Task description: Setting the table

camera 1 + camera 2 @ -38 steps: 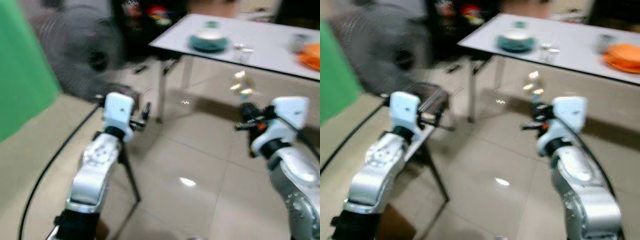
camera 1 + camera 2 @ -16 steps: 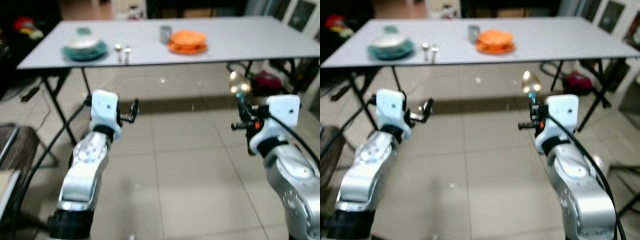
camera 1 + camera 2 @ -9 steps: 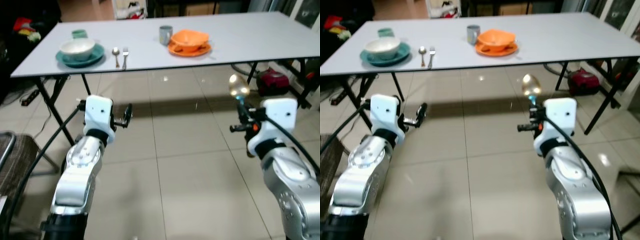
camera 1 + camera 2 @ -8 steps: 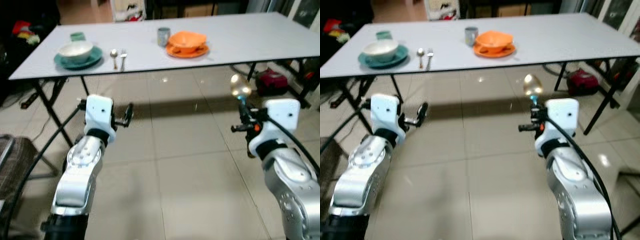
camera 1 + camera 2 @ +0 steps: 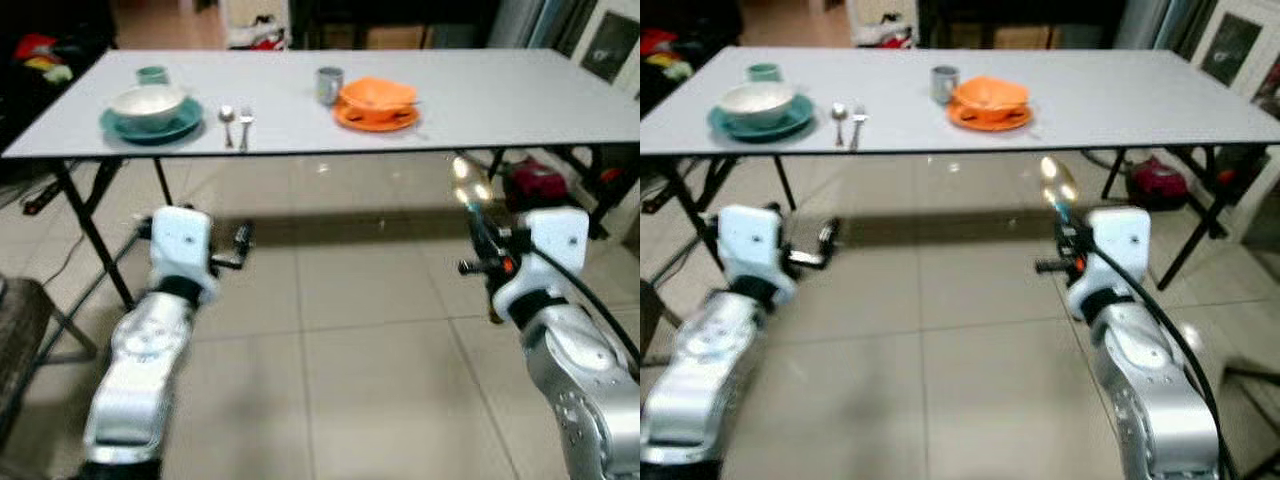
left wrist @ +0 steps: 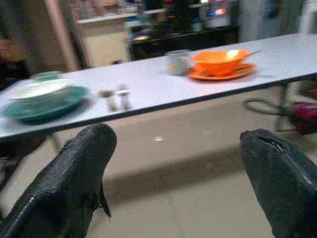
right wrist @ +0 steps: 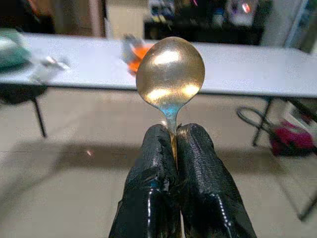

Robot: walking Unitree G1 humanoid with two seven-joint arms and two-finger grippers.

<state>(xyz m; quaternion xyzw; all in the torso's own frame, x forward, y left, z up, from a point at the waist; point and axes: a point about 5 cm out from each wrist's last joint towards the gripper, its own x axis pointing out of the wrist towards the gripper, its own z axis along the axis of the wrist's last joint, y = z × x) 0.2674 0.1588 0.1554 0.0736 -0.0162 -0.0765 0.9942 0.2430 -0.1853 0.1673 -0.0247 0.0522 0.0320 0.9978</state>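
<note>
A long white table (image 5: pixel 520 95) stood ahead of the robot on a tiled floor (image 5: pixel 350 350), and everything here is placed relative to it. The right tool (image 7: pixel 173 144) was raised in front of the table, short of its near edge and toward its right half, with its 2 black fingers (image 7: pixel 151 193) pressed tightly together on the handle of a gold spoon (image 7: pixel 170 74). The spoon stood upright, its shiny bowl above the fingertips and well apart from the table top. The left tool (image 6: pixel 173 163) was held out in front of the table's left half, above the level of its top, with its 2 fingers spread wide apart and nothing between them. On the table, near the left end, a white bowl (image 5: pixel 147 100) sat on a teal plate (image 5: pixel 152 122), with a small teal cup (image 5: pixel 152 73) just behind it. Just to the right of that plate, a silver spoon (image 5: pixel 227 122) and a fork (image 5: pixel 245 122) lay side by side near the front edge. Toward the middle of the table, an orange bowl (image 5: pixel 377 94) sat on an orange plate (image 5: pixel 377 117), with a grey mug (image 5: pixel 328 84) just beside it on the left. Under the table's right end, a red object (image 5: pixel 535 182) sat on the floor; its kind could not be made out.
</note>
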